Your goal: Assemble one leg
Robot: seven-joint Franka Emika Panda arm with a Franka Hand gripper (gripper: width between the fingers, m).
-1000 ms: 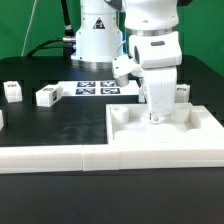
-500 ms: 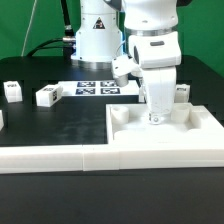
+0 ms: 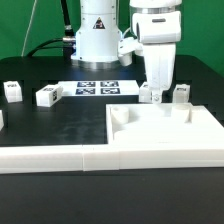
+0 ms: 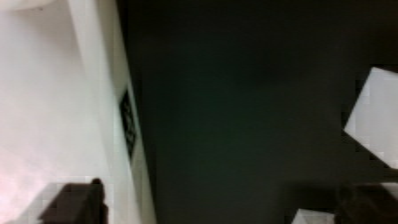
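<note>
My gripper [image 3: 158,97] hangs above the back rim of the large white tray-like part [image 3: 200,128], near its far edge. In the wrist view my gripper [image 4: 217,205] is open, with dark table, the edge of a white part and a bit of a white block between its dark fingertips [image 4: 71,204]. One leg [image 3: 180,94], a small white block with a tag, stands just behind the tray at the exterior view's right of my gripper. Two more legs [image 3: 47,95] [image 3: 12,91] stand on the table at the exterior view's left. A blurred white part with a tag on its side [image 4: 54,100] fills one side of the wrist view.
The marker board [image 3: 97,88] lies at the back in front of the arm's base. A long white border strip [image 3: 50,160] runs along the front. Another small white piece [image 3: 1,118] is cut off at the exterior view's left edge.
My gripper has risen out of the tray-like part and moved back toward its far rim. The legs and the tray have not moved.
</note>
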